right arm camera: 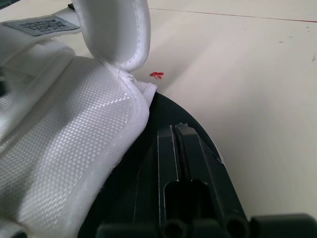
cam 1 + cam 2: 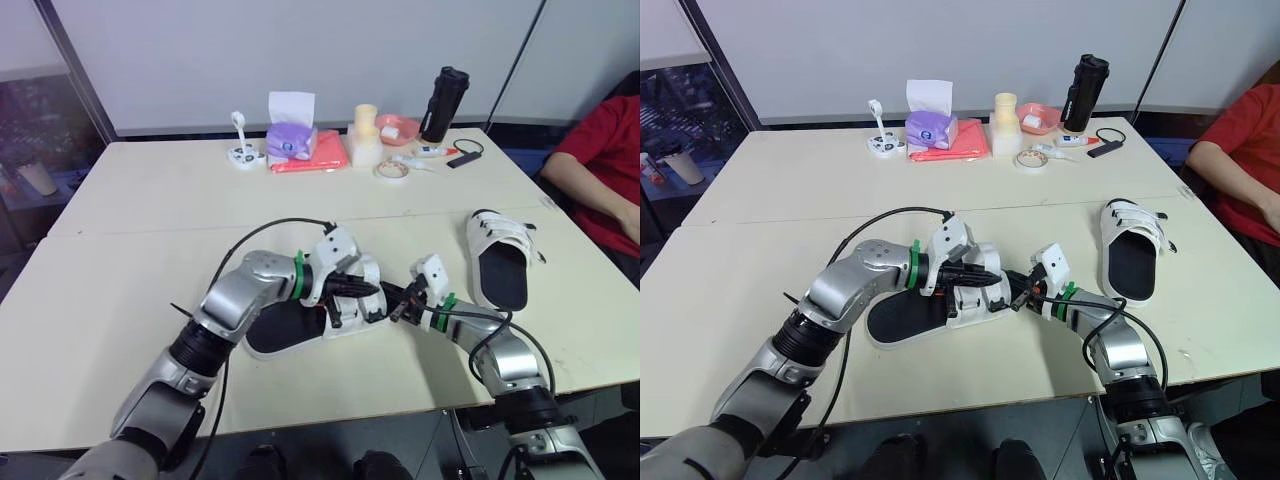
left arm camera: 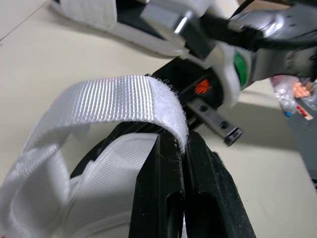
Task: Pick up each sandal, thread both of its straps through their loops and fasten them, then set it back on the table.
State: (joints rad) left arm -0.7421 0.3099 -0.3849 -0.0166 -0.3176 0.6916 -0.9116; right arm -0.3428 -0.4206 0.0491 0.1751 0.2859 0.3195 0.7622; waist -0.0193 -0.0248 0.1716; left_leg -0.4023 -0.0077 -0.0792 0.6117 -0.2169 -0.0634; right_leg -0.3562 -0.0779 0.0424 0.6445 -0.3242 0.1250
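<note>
Left gripper [image 3: 181, 141] is pinching strap [image 3: 99, 101] end for threading | right gripper [image 1: 176, 130], fingers closed, is apparently bracing sandal [image 2: 900, 318] against shifting.

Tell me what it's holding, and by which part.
The left gripper pinches the sandal strap by its free end; the right gripper is shut, gripping nothing visible.

stereo eyes: looking forward-down from head, sharing the whole table [image 2: 120, 250] | wrist cameras: both sitting close, facing the near sandal [image 3: 109, 168]
</note>
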